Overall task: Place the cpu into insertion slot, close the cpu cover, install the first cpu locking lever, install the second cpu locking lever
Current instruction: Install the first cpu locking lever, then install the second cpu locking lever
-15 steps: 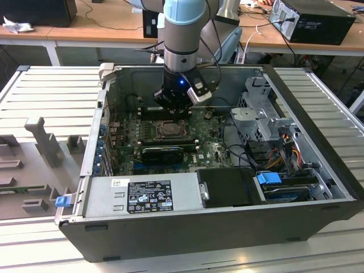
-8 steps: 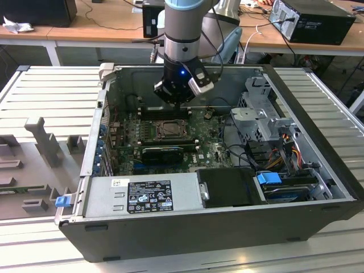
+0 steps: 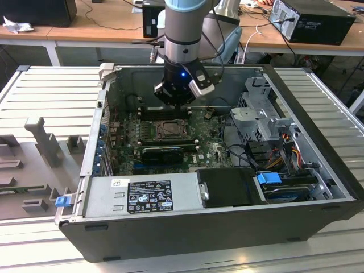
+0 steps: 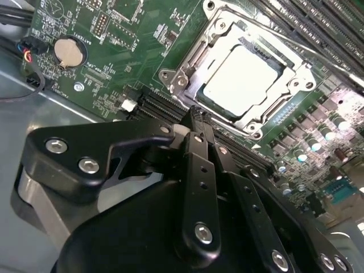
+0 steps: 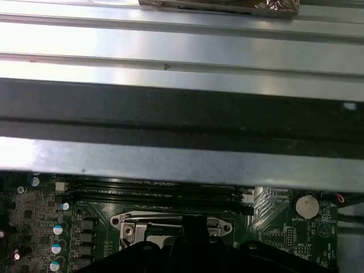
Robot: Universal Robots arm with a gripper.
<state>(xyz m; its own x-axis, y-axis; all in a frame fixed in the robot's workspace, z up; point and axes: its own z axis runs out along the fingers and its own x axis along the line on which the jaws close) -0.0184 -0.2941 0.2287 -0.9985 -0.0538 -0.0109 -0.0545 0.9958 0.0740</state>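
The cpu lies flat in the insertion slot on the green board, its silver top facing up. The cpu cover is folded down around it, so the chip shows through the window. My gripper hangs just above the board beside one corner of the socket, its black fingers shut with nothing between them. In the exterior view the gripper hovers over the far edge of the socket inside the open case. The first wrist view shows the cover's edge with the gripper in front of it.
Long black memory slots run beside the socket. A coin battery sits on the board. A black card, the power supply, a drive cage and cables crowd the case.
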